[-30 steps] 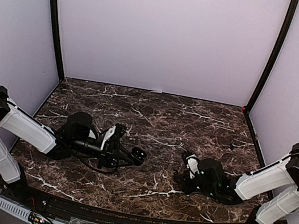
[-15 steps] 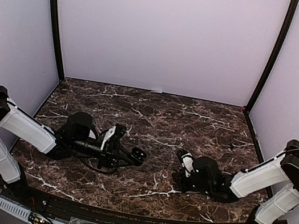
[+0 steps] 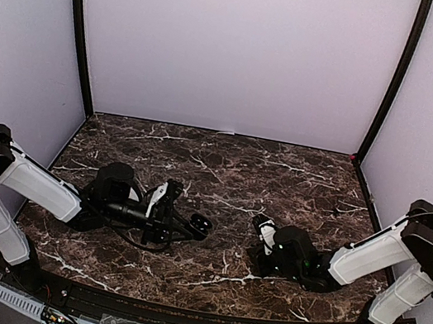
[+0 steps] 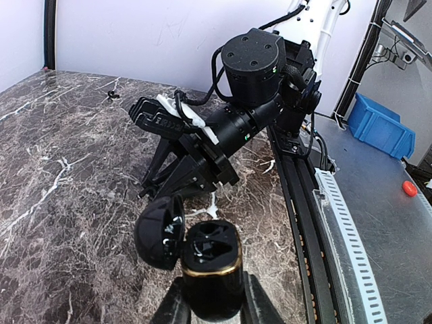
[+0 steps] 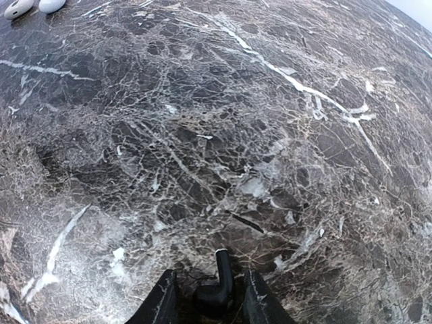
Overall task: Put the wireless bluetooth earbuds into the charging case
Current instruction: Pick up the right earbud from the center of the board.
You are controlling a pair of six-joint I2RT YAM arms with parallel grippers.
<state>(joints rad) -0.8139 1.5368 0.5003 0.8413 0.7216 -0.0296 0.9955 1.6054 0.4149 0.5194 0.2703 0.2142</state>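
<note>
Black charging case [image 4: 210,260], lid [image 4: 158,233] open, clamped in my left gripper [image 4: 212,305]; right gripper [image 5: 210,297], low over open table [image 5: 202,135], narrowly straddles a black earbud [image 5: 220,275].

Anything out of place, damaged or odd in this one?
Nothing stands out. The left gripper holds the black charging case with its lid hinged open. A black earbud lies on the marble table between the right gripper fingers. Two white rounded items are cropped at the right wrist view's edge.
</note>
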